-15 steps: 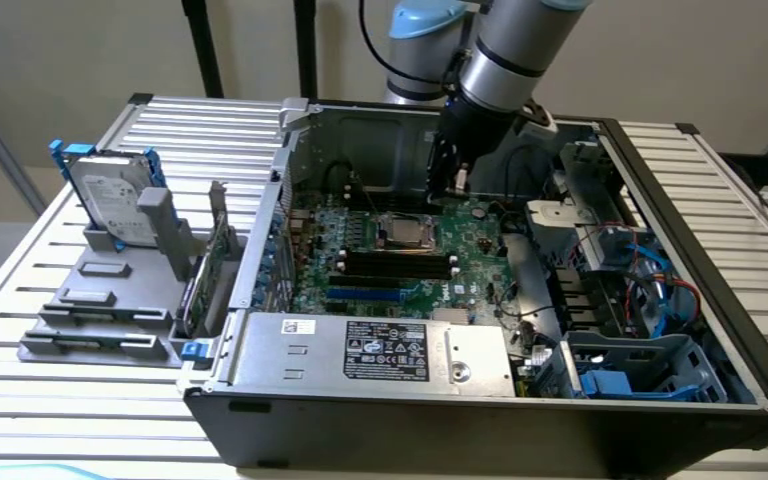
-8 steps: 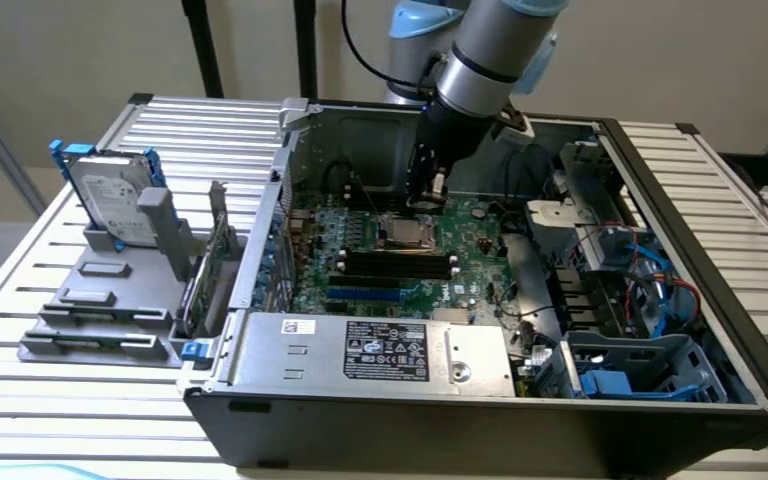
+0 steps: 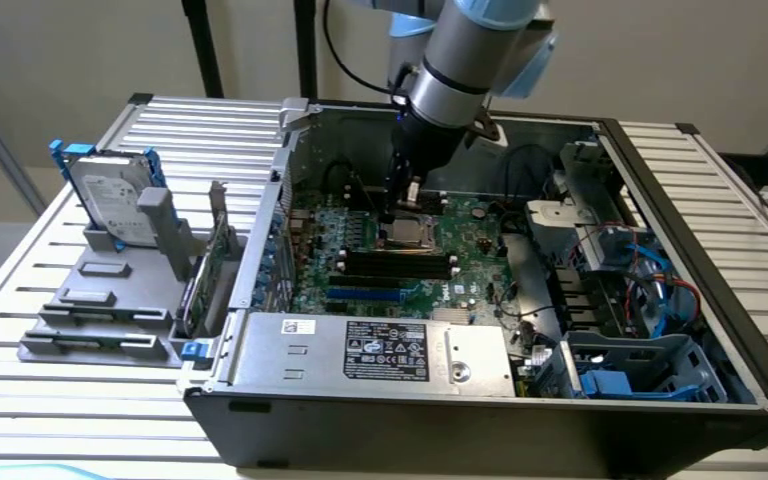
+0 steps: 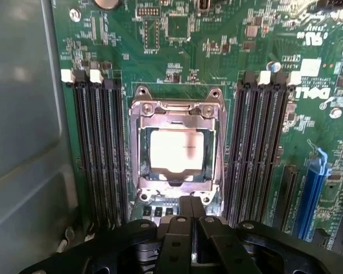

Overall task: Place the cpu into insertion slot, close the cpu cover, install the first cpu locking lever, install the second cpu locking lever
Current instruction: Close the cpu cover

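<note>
The cpu (image 4: 176,151) sits in the insertion slot (image 4: 144,169), its pale face showing through the window of the cpu cover (image 4: 177,109), which lies flat over it. Two banks of long black memory slots (image 4: 94,154) crowd the slot on opposite sides, leaving little free room. The claw (image 4: 191,201) is closed, gripping nothing, with its tips just at the cover's edge. All this lies deep inside one open computer case (image 3: 704,250), walled all around, on the slatted bench (image 3: 91,400).
</note>
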`<act>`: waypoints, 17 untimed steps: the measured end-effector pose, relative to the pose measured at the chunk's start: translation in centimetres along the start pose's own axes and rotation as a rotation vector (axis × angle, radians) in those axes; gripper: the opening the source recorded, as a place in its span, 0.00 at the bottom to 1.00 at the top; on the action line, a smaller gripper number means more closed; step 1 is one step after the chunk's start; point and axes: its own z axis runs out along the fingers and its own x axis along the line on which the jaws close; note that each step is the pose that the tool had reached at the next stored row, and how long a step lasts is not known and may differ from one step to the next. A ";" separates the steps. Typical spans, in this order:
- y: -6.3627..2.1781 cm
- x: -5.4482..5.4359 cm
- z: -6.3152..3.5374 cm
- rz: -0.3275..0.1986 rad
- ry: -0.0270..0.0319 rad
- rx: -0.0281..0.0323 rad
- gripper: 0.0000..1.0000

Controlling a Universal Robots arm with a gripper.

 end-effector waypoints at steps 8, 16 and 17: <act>-0.11 -0.1 1.43 -0.003 0.0127 -0.0032 0.11; 0.14 -0.1 2.56 -0.006 0.0223 -0.0043 0.11; 0.15 -0.1 2.62 -0.006 0.0227 -0.0041 0.11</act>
